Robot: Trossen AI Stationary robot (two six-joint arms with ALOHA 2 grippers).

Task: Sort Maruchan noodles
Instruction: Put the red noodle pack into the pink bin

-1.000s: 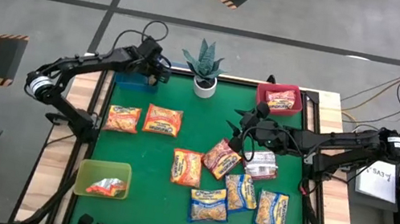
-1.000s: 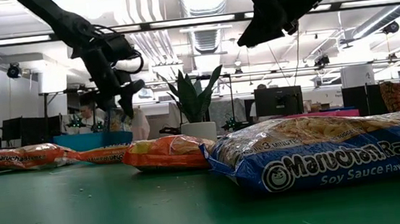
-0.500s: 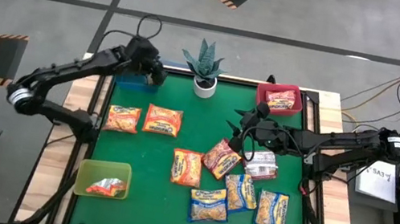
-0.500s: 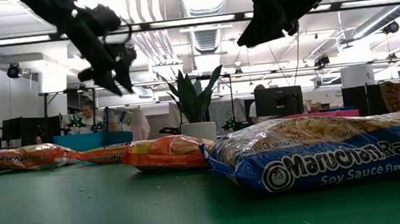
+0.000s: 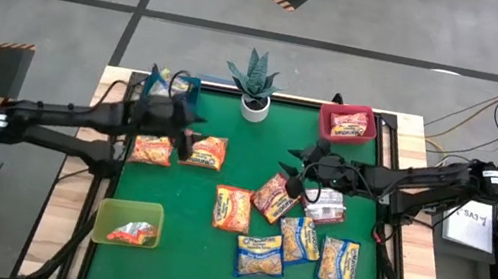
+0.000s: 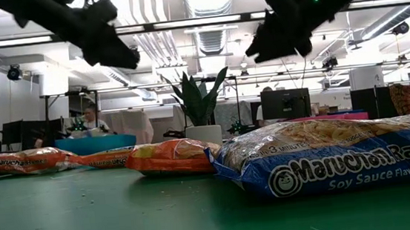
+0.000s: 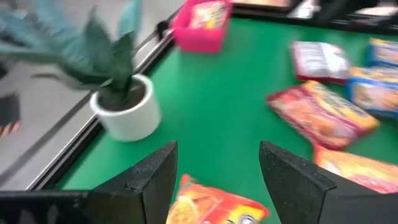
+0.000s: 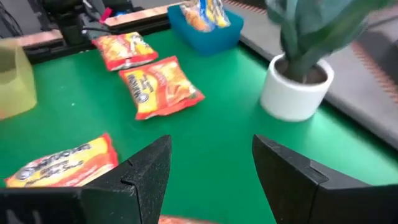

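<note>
High view: eight Maruchan noodles packets loose on the green table (image 5: pixel 209 255) — three orange (image 5: pixel 203 150), one red (image 5: pixel 276 197), one silvery-grey (image 5: pixel 325 205), three blue-edged yellow (image 5: pixel 338 262). One packet each in the blue bin (image 5: pixel 173 84), red bin (image 5: pixel 349 124) and yellow-green bin (image 5: pixel 128 223). One potted plant (image 5: pixel 257 82) at far edge. Left gripper (image 5: pixel 184 139) over two far-left orange packets; right gripper (image 5: pixel 296 175) beside red packet

Low view: blue-edged packet (image 6: pixel 328 156) nearest

Left wrist view: left fingers (image 7: pixel 152 177) spread, empty

Right wrist view: right fingers (image 8: pixel 140 171) parted, empty
</note>
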